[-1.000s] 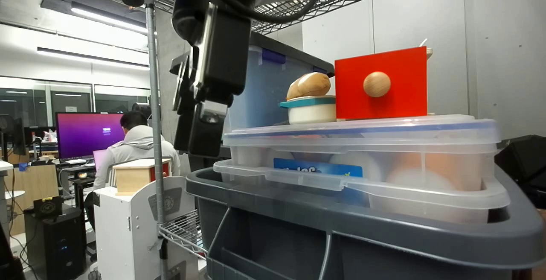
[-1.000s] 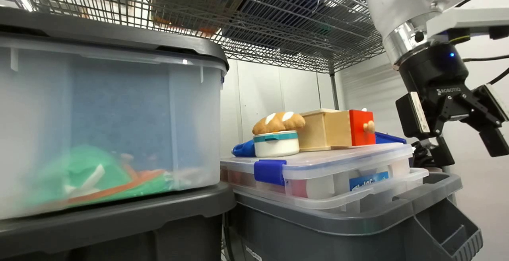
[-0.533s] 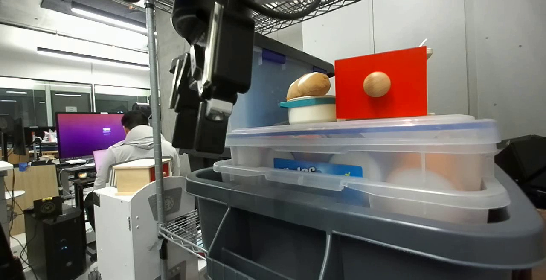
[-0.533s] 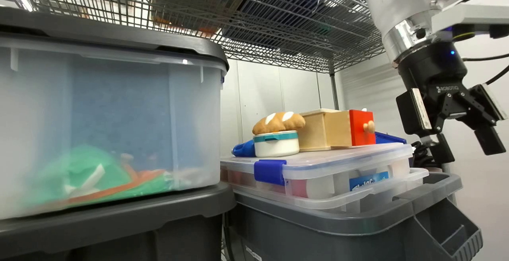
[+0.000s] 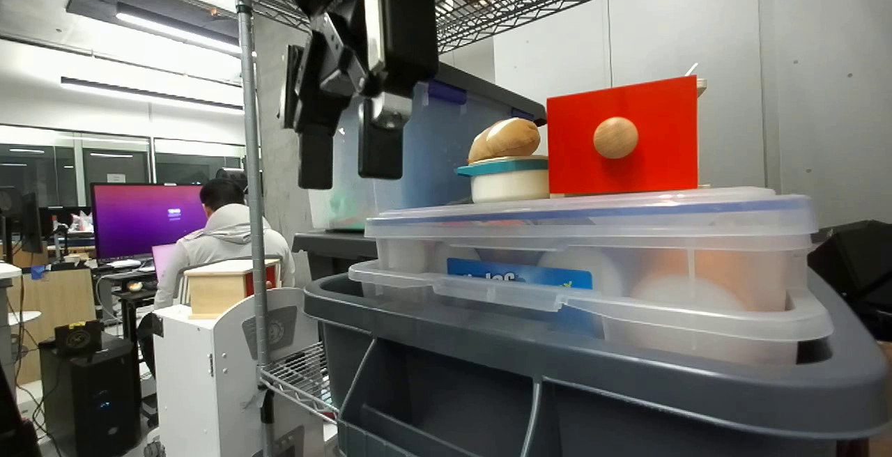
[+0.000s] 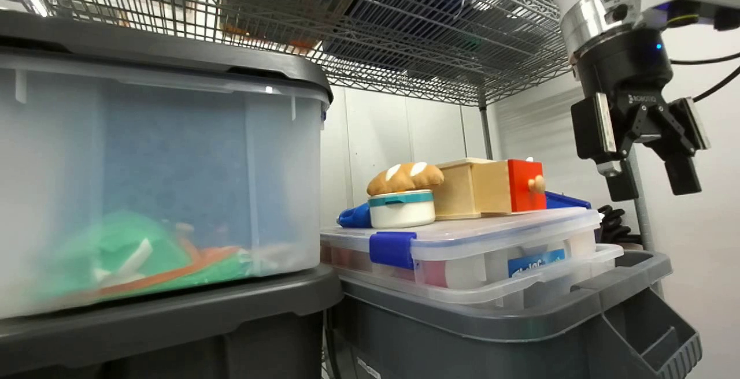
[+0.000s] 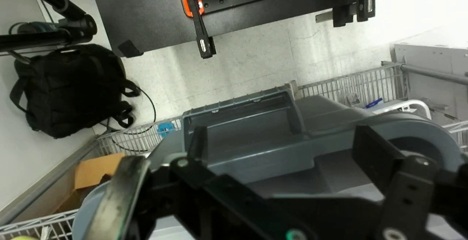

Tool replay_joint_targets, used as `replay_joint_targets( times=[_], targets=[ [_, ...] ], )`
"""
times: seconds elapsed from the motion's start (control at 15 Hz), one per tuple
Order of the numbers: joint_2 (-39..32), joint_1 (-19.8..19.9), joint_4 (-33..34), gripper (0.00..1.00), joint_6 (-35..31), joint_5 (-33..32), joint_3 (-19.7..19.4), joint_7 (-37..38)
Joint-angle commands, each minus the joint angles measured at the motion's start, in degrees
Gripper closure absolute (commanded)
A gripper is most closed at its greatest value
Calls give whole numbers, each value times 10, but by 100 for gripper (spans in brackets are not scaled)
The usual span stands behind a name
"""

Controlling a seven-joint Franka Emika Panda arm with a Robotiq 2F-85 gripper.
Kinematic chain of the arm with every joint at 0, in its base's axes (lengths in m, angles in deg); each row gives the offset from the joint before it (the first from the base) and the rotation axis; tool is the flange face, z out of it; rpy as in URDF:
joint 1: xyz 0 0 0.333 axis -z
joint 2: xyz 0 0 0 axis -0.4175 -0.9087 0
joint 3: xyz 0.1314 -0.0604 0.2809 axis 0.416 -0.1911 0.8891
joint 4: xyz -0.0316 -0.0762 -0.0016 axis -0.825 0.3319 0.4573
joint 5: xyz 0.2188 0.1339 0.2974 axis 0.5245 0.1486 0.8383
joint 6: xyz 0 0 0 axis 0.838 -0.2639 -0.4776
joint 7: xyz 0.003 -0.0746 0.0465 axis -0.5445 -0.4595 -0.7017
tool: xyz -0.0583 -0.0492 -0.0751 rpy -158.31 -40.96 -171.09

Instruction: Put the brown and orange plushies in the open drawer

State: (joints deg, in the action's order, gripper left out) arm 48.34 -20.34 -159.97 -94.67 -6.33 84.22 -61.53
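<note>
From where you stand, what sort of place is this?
Likely a robotics lab with storage: a robot gripper, a wire shelf overhead, and, in the background, a lit monitor.

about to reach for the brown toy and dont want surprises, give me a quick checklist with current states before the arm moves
1. Gripper open and holding nothing: ok, jaws apart, nothing between them.
2. Drawer pulled out: ok, it juts from the wooden box.
3. Brown toy in sight: ok, resting on top of the pot.
4. Orange toy located: not ok, no view clearly shows it.
5. Room inside the drawer: cannot tell, no view looks into it.
6. Brown toy in the wrist view: not ok, that shows the grey bin and floor instead.
</note>
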Motion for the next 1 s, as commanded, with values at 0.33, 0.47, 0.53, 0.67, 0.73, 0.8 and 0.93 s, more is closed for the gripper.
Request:
replay_joint_targets(
  times=[0.33,0.47,0.53,0.67,0.73,0.8,0.93],
  targets=[
    [49,-7,-4,0,-52,11,-4,-38],
    [45,-12,-3,0,-76,20,-5,-48],
    [35,-16,2,0,-90,26,-5,-52],
    [25,-23,7,0,-111,38,-6,-57],
    [20,-28,9,0,-123,46,-6,-62],
    [14,-31,12,0,-136,52,-6,-65],
    [2,-36,20,0,-157,62,-7,-71]
  ],
)
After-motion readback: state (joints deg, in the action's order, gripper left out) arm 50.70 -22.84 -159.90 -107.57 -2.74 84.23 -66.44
